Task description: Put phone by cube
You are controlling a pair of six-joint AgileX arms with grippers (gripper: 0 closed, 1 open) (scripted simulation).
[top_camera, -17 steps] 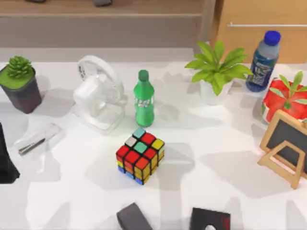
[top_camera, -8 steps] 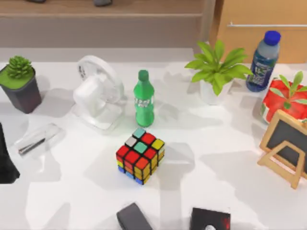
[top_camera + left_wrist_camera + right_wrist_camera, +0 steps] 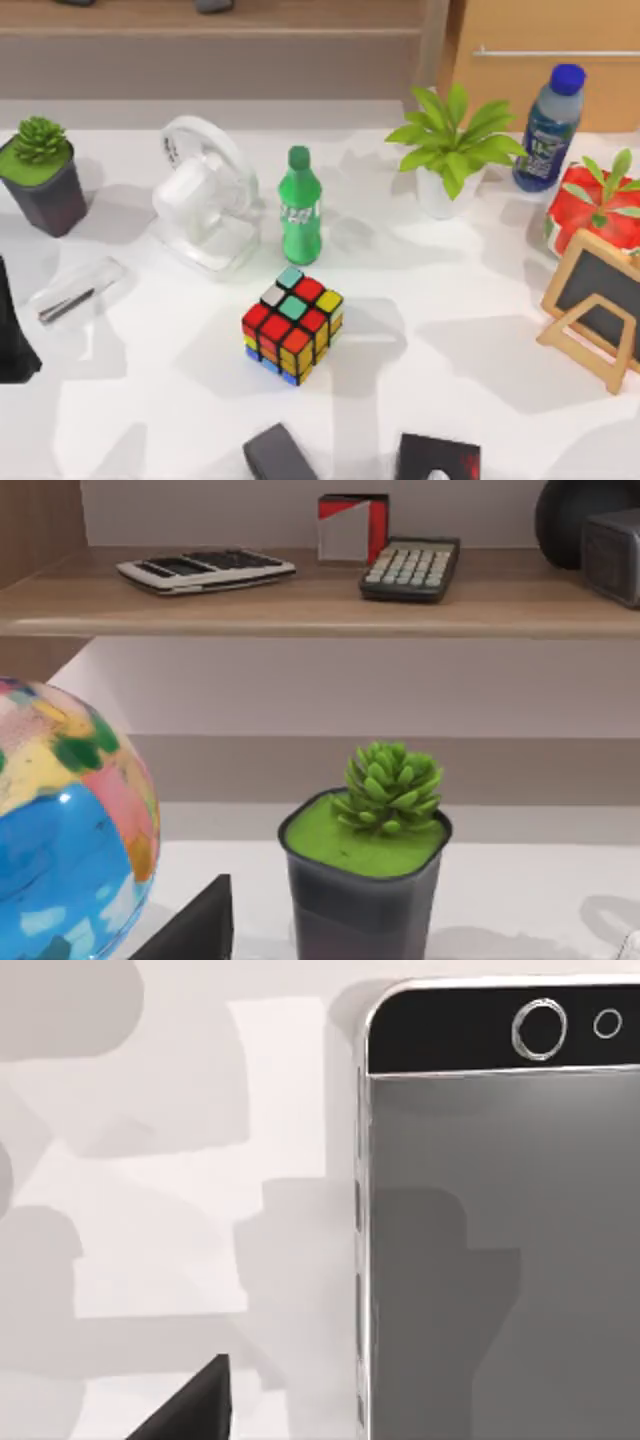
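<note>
Right wrist view puts the phone flat on the white table, close under our right arm, its long side running away from the camera. We cannot tell how our fingers stand. From above, the cube sits mid-table.

One cube is seen on the table. Two bottles are counted: 1 green, 1 blue. Three plants are seen: 1 in a dark pot, 1 leafy in a white pot, 1 in a red pot. One white fan, 1 small chalkboard & 1 clear case are counted. One phone is seen. Two calculators & 1 globe are counted.
</note>
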